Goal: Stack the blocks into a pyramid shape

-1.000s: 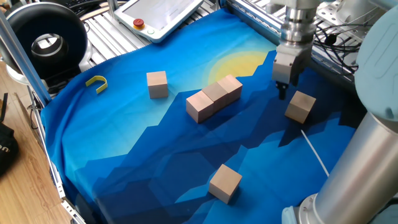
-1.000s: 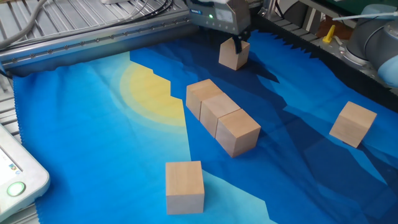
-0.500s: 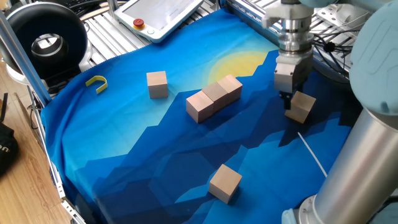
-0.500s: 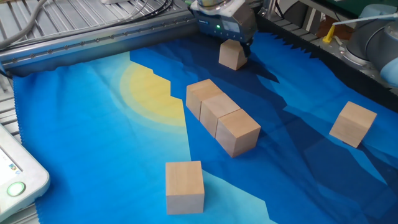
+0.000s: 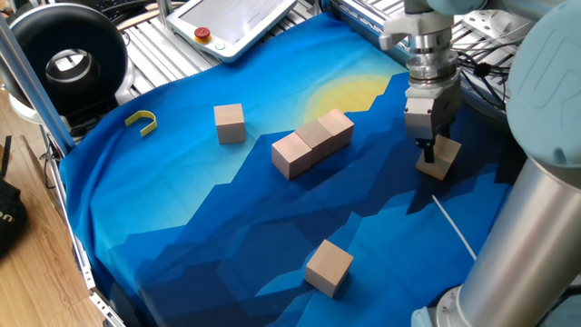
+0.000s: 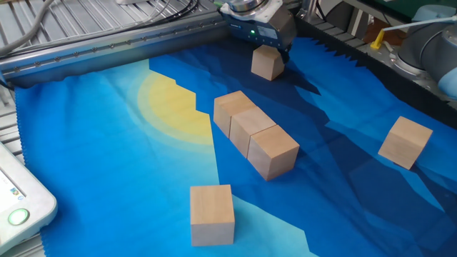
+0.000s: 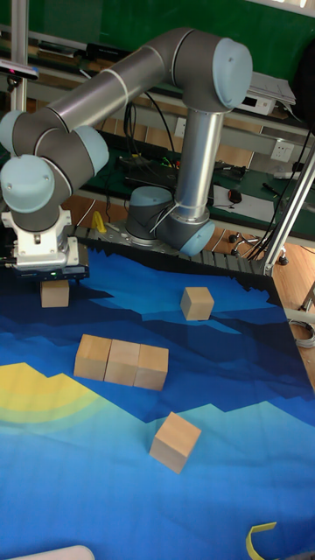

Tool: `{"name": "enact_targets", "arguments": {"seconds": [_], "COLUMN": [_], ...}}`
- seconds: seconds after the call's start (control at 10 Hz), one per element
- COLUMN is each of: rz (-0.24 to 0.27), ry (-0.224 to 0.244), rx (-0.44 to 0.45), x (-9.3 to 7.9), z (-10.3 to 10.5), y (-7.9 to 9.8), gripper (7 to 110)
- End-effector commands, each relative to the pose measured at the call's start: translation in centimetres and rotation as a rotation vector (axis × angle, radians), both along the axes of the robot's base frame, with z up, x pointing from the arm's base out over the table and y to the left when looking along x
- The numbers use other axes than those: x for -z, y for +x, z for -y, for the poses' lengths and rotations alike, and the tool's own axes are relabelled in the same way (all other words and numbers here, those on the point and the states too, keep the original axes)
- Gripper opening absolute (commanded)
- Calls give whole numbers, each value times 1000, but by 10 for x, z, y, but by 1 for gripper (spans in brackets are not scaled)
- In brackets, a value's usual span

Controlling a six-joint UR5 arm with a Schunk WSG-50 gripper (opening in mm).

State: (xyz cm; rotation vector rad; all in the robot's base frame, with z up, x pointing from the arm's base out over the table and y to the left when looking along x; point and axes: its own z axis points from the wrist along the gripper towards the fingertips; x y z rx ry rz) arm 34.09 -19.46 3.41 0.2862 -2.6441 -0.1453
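Presently the two-finger gripper (image 5: pixel 429 151) has come down from its hover of a second ago and now stands over the single light tan wooden cube (image 5: pixel 439 158) at the far edge of the blue printed cloth (image 5: pixel 209 227); its dark fingers, which hung above and to one side of that cube before, now reach down along it. Whether the fingers are pressed against the faces or merely straddle them cannot be told (the gripper body hides the gap in all three views), so the grasp is unconfirmed. The cube rests on the cloth, in the same spot as half a second ago, not lifted.

Away from the gripper, toward the cloth's middle, a row of three tan wooden cubes (image 6: pixel 253 133) sits with neighbours touching, evidently the base course of the pyramid. Two further loose cubes lie well apart from the gripper: one (image 5: pixel 230 123) beyond the row, near a small yellow curved hook (image 5: pixel 142 120), another (image 5: pixel 328 267) toward the near edge.

Judgement: the descent marks the pick of the fourth block, intended for the second tier. Base complete; upper tiers not begun
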Motion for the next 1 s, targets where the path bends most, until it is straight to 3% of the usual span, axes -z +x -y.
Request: {"name": "enact_targets", "arguments": {"seconds": [0.0, 0.6, 0.7, 0.9], "rz": [10, 7, 7, 6], "ry": [-12, -46, -60, -76], "rx": [34, 51, 61, 82], "x": [-3, 1, 1, 0], "z": [-2, 3, 5, 5], "y": [4, 4, 4, 5], "gripper": [66, 66, 44, 44]}}
